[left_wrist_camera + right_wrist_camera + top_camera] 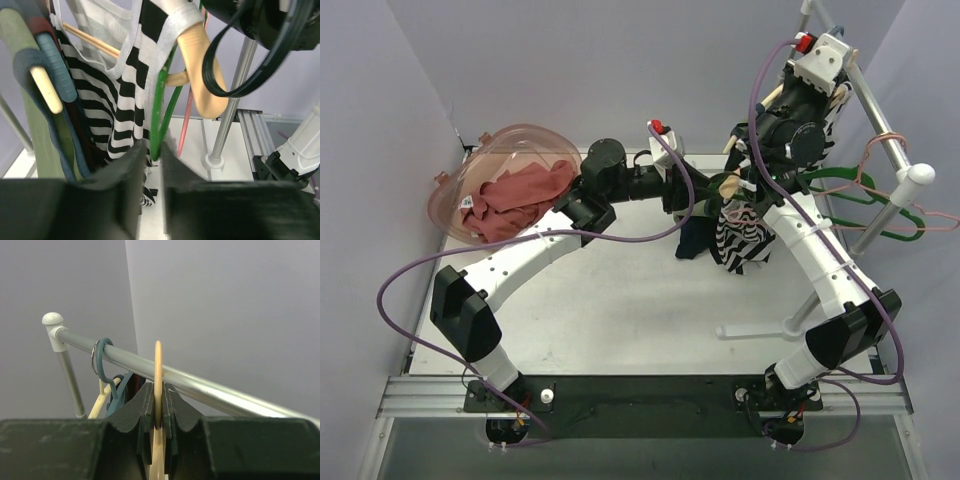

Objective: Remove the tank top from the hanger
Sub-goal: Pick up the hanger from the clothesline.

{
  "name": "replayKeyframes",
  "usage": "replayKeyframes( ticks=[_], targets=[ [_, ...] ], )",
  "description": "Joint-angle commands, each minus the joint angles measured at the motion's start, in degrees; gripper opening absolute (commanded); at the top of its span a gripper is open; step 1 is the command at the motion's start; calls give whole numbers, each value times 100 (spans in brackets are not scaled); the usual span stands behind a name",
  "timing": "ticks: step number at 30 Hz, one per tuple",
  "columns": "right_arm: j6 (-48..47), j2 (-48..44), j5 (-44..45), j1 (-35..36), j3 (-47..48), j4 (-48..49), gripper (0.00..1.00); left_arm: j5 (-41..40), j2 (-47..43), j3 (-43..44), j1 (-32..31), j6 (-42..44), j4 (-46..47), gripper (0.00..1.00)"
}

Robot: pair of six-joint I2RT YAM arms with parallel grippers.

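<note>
A black-and-white striped tank top (115,100) hangs on a cream hanger (200,75); one strap lies over the hanger's shoulder. In the top view the tank top (740,240) droops under the rail. My left gripper (154,152) is closed to a narrow gap, with a green hanger (162,100) just past the fingertips; from above the left gripper (718,190) sits beside the garment. My right gripper (158,387) is shut on the cream hanger's hook (158,360) at the metal rail (210,385); from above the right gripper (835,85) is high at the rail.
Other garments, green, blue and dark red (45,90), hang left of the tank top. A blue hook (100,365) is on the rail. Green (850,185) and pink (920,215) empty hangers hang at right. A pink basket (535,140) of clothes stands back left. The rack's post (235,100) is close.
</note>
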Motion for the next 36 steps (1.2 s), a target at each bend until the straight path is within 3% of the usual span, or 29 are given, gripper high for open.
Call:
replayKeyframes(
  ticks=[1,2,3,23,36],
  targets=[
    [407,-383,-93,-99,4,217,0,185,-78,253,-53,-193,521,17],
    [460,-383,-93,-117,-5,208,0,176,-78,261,-61,-193,494,12],
    [478,-365,-110,-117,4,199,0,176,-87,279,-62,-184,468,0],
    [434,30,-155,-407,214,304,0,220,-96,455,-158,-246,433,0],
    [1022,233,179,-381,724,-170,0,150,-34,437,-334,-149,204,0]
  ],
)
